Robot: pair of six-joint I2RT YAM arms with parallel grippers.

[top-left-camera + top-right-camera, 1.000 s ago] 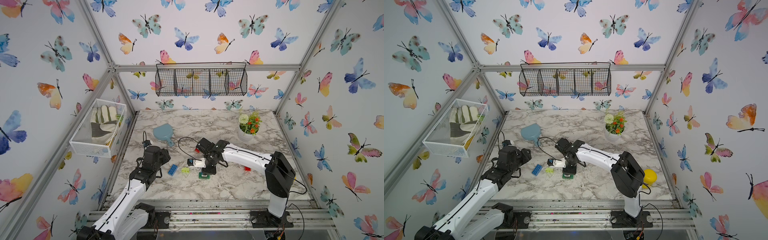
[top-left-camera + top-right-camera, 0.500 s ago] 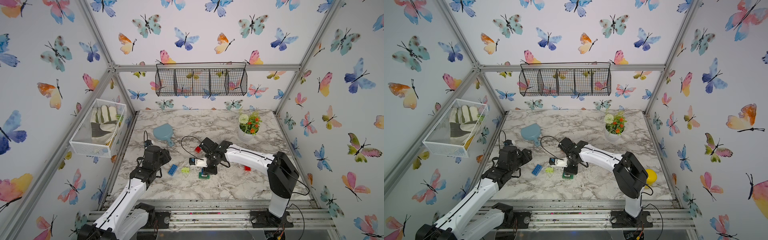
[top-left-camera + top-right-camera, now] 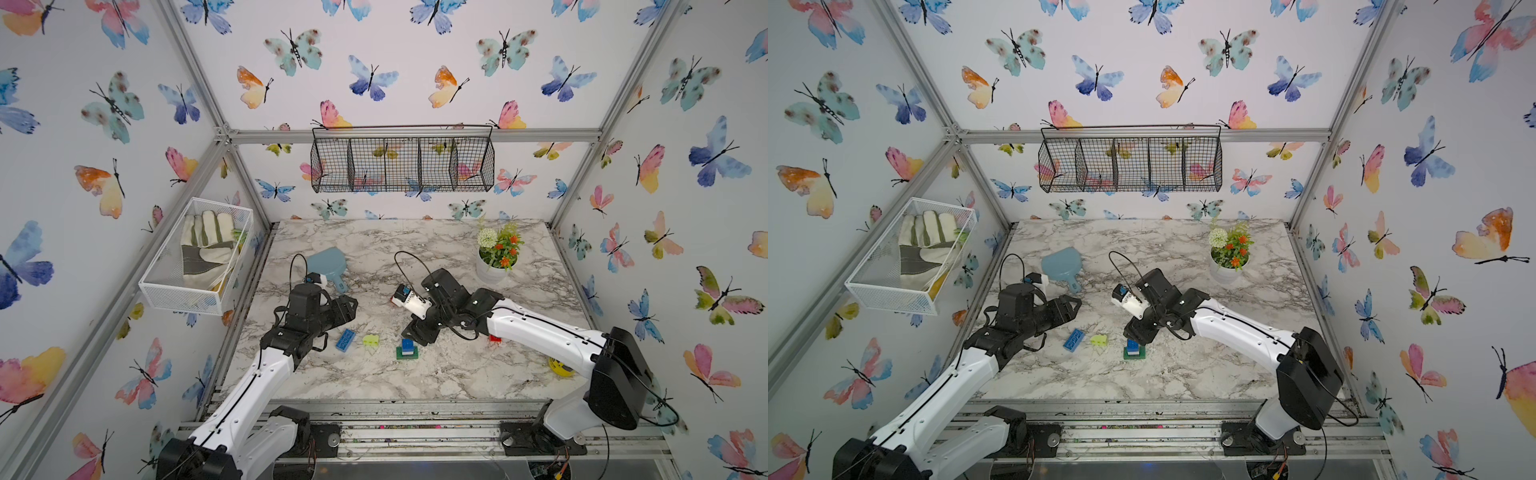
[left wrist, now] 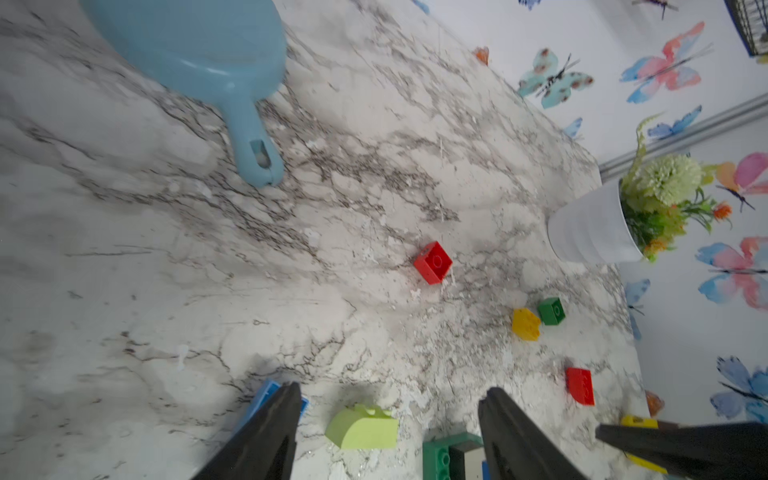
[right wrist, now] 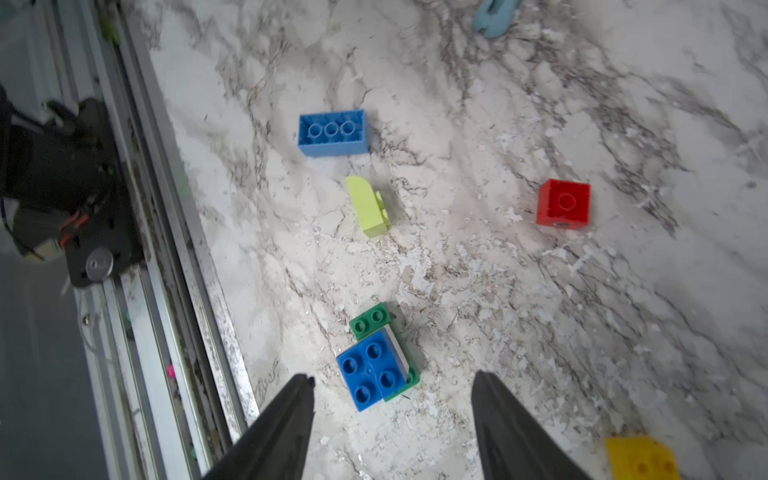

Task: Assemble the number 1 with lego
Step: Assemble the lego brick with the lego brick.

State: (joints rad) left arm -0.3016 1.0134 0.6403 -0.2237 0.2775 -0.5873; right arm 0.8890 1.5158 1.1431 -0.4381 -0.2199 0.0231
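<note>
- Column begun — the stack (image 5: 372, 368), blue on white on green, stands near the front of the bench (image 3: 436, 374). The right jaws gape empty beside it.
- Left jaws released, empty, near the lime brick (image 4: 361, 426).
- Next: fetch a loose brick and press it squarely on top.
- Loose: two red bricks (image 4: 432, 262), one yellow brick (image 4: 525, 324), one green brick (image 4: 550, 311), one lime, one blue oblong brick (image 5: 332, 132).

The tabletop (image 3: 415, 374) was white with grey marble veining; the walls (image 3: 415, 62) bore watercolour butterflies in blue, pink, orange and teal. The scoop (image 3: 328, 264) was pale blue. The oblong brick (image 3: 345, 340) was blue, the curved brick (image 3: 370, 340) lime, the square brick (image 5: 563, 204) red, and the stack (image 5: 370, 370) blue over white over green.
</note>
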